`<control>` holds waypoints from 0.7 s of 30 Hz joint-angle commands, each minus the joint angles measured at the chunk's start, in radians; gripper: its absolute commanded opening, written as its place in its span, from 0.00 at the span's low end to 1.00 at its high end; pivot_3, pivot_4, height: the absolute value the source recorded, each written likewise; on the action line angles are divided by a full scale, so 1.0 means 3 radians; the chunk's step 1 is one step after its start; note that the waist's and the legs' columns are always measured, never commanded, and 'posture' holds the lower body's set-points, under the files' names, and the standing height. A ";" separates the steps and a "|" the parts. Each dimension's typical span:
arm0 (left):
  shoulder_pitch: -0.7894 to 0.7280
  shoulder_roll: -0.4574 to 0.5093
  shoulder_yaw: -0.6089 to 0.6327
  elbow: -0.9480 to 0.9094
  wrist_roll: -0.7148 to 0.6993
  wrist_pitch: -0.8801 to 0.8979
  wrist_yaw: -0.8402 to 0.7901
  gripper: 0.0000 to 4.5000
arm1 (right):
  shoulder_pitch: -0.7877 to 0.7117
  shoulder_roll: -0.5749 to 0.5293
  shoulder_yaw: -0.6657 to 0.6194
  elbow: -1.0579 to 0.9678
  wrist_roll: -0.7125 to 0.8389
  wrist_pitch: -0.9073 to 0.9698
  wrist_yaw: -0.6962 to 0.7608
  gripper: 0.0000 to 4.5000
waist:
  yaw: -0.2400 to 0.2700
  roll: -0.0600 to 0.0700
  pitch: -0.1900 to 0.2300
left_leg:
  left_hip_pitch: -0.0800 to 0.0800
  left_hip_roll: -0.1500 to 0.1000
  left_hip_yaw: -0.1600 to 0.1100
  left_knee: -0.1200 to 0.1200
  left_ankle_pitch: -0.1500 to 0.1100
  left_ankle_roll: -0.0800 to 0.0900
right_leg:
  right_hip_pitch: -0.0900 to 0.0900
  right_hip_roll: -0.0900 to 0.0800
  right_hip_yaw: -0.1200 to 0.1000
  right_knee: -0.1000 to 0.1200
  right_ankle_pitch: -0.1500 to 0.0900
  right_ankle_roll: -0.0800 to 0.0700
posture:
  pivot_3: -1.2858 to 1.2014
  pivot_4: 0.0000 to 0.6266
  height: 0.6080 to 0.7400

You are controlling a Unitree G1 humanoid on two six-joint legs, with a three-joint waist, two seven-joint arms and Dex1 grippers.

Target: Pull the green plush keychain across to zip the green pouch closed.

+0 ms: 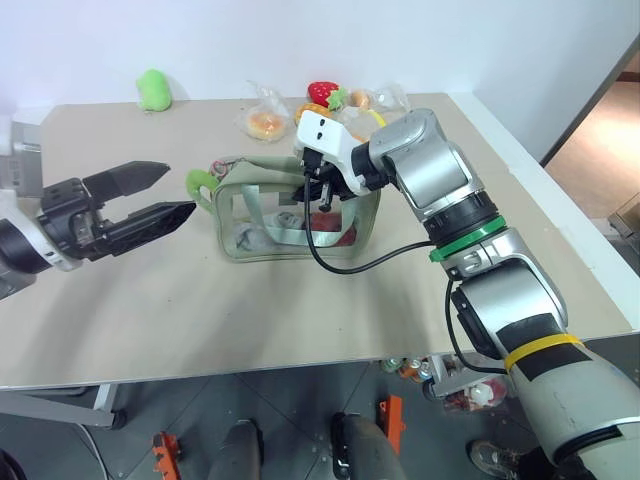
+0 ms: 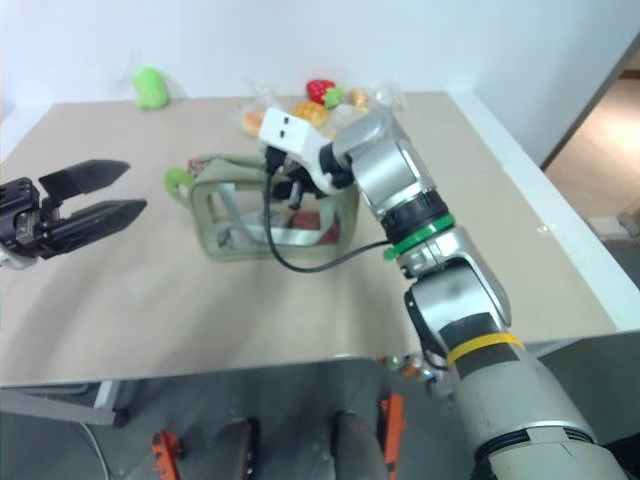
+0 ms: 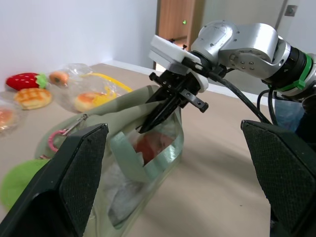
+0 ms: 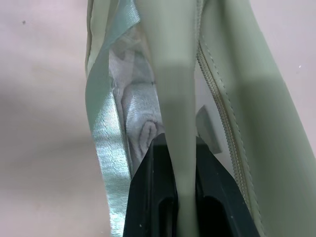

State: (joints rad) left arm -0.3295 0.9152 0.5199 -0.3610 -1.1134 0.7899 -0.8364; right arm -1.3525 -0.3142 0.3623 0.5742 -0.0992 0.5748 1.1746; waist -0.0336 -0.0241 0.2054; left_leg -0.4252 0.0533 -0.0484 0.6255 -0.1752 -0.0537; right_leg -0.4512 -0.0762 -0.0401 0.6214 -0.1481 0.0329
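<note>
Left hand [image 1: 170, 195] hovers level, fingers wide apart, beside the green pouch [image 1: 262, 240]; I see right hand [image 3: 148, 123] angled down, pinching a fold of its top edge.

Bare table [image 1: 200, 310] left of and before the green pouch [image 1: 262, 243]; bagged toy food [image 1: 268, 122] crowding its far side.

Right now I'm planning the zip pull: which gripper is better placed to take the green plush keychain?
Left, probably. The left gripper is open and faces the green plush keychain at the near end of the green pouch. The right gripper is pinching a fold of the pouch's top edge, steadying it.
</note>
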 commanded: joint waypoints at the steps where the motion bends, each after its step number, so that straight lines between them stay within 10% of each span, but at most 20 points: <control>1: -0.0143 -0.0030 -0.0135 0.0034 0.0027 -0.0058 -0.0037 1.00 | -0.0070 -0.0020 -0.0301 -0.0133 0.0288 0.0239 0.0044 0.33 | 0.0001 0.0000 0.0000 | 0.0001 0.0000 0.0000 0.0000 0.0000 0.0000 | 0.0000 0.0001 0.0003 0.0002 0.0000 0.0000 | 0.52 0.24 1.00; 3: -0.0225 -0.0068 -0.0253 0.0099 0.0064 -0.0068 -0.0057 1.00 | -0.0170 -0.0051 -0.0646 -0.0264 0.0797 0.0612 0.0369 0.47 | 0.0008 0.0000 0.0000 | 0.0001 0.0000 -0.0001 0.0000 0.0000 0.0000 | 0.0000 0.0004 0.0006 0.0004 0.0000 0.0000 | 0.52 0.24 1.00; 9: -0.0392 -0.0194 -0.0412 0.0306 0.0111 -0.0105 -0.0108 1.00 | -0.0218 -0.0321 -0.1235 -0.0701 0.1636 0.1041 0.0699 0.47 | 0.0005 0.0000 0.0000 | -0.0001 0.0000 -0.0001 -0.0007 0.0000 0.0001 | -0.0003 0.0007 0.0009 0.0005 0.0004 0.0014 | 0.52 0.24 1.00; 21: -0.0312 -0.0113 -0.0223 0.0533 0.0235 -0.0064 -0.0273 1.00 | 0.0876 -0.1251 -0.1229 -0.1163 0.1362 -0.0061 0.0516 0.47 | 0.0006 -0.0002 0.0000 | 0.0002 -0.0002 0.0005 -0.0010 -0.0001 0.0001 | -0.0003 0.0007 0.0019 0.0003 -0.0007 0.0001 | 0.52 0.24 1.00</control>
State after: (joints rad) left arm -0.4221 0.8581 0.4084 -0.1957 -1.0382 0.7825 -0.9050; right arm -1.0896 -0.6609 0.0075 0.2846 0.3106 0.6052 1.3311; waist -0.0317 -0.0246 0.2054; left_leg -0.4247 0.0529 -0.0463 0.6223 -0.1754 -0.0534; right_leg -0.4524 -0.0743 -0.0338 0.6224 -0.1500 0.0334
